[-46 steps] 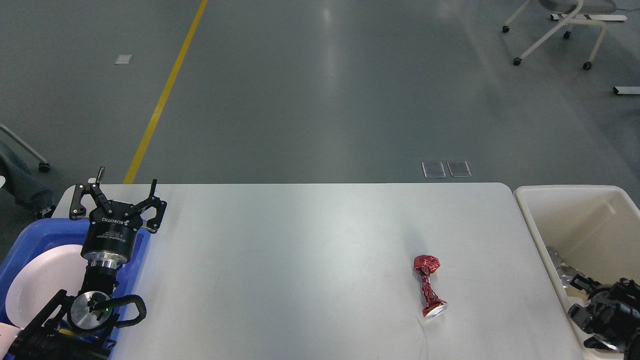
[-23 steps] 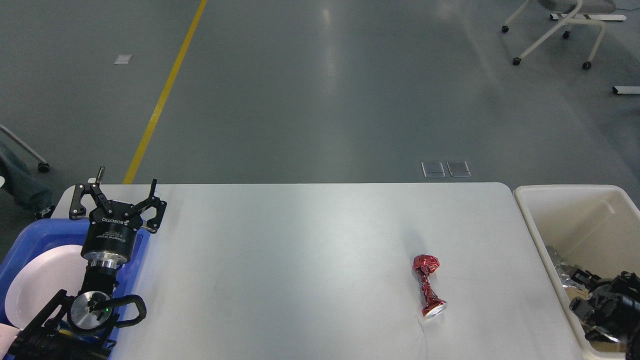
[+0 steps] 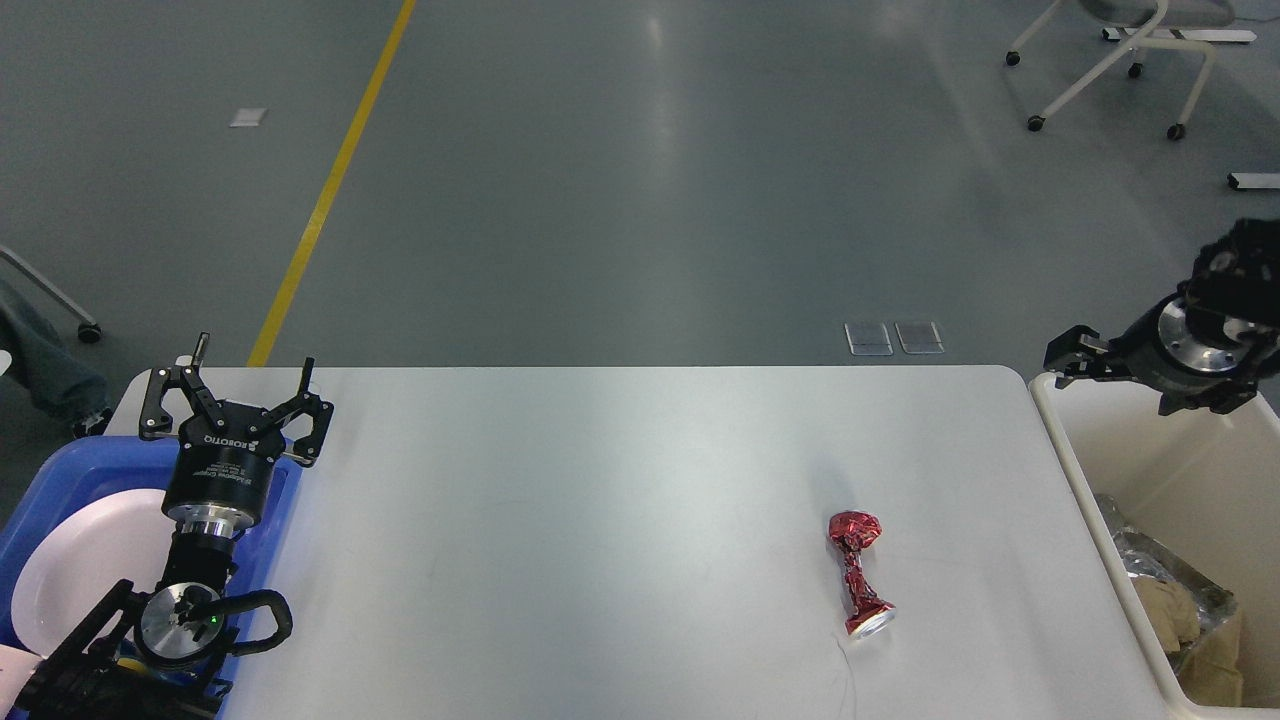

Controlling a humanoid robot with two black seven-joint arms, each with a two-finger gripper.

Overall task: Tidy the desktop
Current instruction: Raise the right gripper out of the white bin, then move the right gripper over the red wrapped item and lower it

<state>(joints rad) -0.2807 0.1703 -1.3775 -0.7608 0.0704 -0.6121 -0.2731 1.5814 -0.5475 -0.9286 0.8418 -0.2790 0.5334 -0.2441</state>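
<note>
Head view: the left gripper (image 3: 232,388) has its fingers (image 3: 160,395) spread wide and holds nothing; it stands over the far-left corner of the desk (image 3: 600,500), just above the far rim of a blue tray (image 3: 60,475) with a white plate (image 3: 85,565) in it. The right gripper (image 3: 1068,357) hangs in the air over the far edge of a cream bin (image 3: 1150,400), pointing left; it is small and dark, so I cannot tell how its fingers stand. The white desk fills the lower middle, between tray and bin. On its right part lies a crushed red can (image 3: 858,572), well apart from both grippers. Crumpled foil (image 3: 1150,560) and brown paper (image 3: 1185,620) sit in the bin.
</note>
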